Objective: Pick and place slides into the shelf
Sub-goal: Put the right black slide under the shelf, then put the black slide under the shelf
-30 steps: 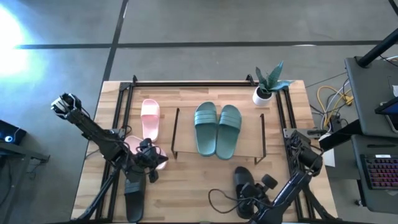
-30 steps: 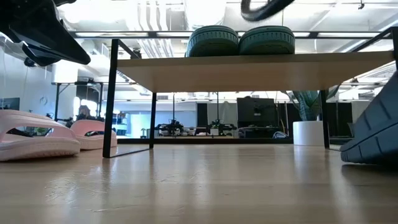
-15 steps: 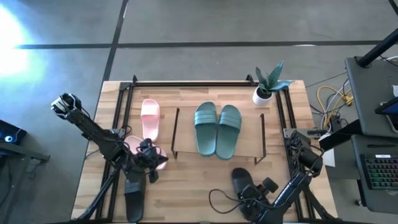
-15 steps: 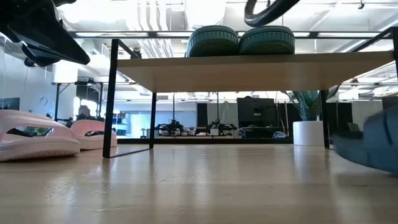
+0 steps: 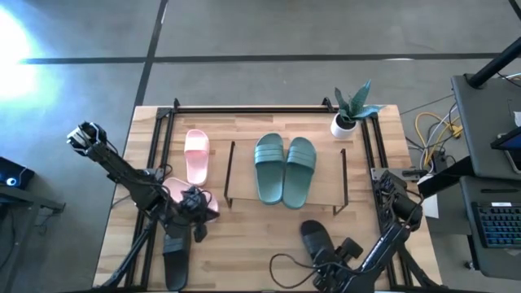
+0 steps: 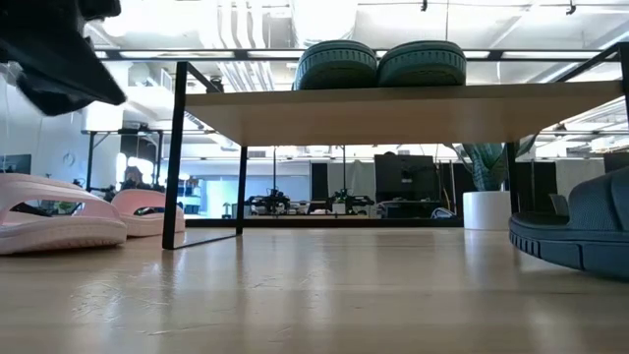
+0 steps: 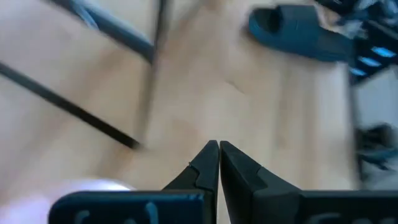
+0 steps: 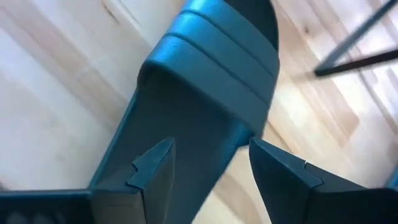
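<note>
Counter (image 5: 269, 232) of pale wood planks, edged with black metal framing, stands on a grey concrete floor (image 5: 244, 32); the low view looks under the shelf (image 6: 393, 98) into a bright room with ceiling pipes and distant desks. A potted plant (image 5: 352, 106) sits at the counter's far right corner.

Slides counted from above: two teal-green slides (image 5: 284, 168) side by side on the shelf's board, toes toward the far edge; two pink slides, one pink slide (image 5: 196, 155) lying just left of the shelf and the second pink slide (image 5: 181, 194) partly under the left arm; two black slides, one black slide (image 5: 316, 239) near the front right, and another black slide (image 5: 176, 259) at the front left edge.

Left gripper (image 7: 217, 152) hangs over the near pink slide, arm bent low from the counter's left side; its jaws are pressed together with nothing between them. Right gripper (image 8: 205, 163) reaches in from the front right, angled down over the heel of the right-hand black slide; its jaws are partly open, one finger on each side of the sole, which lies on the wood.
</note>
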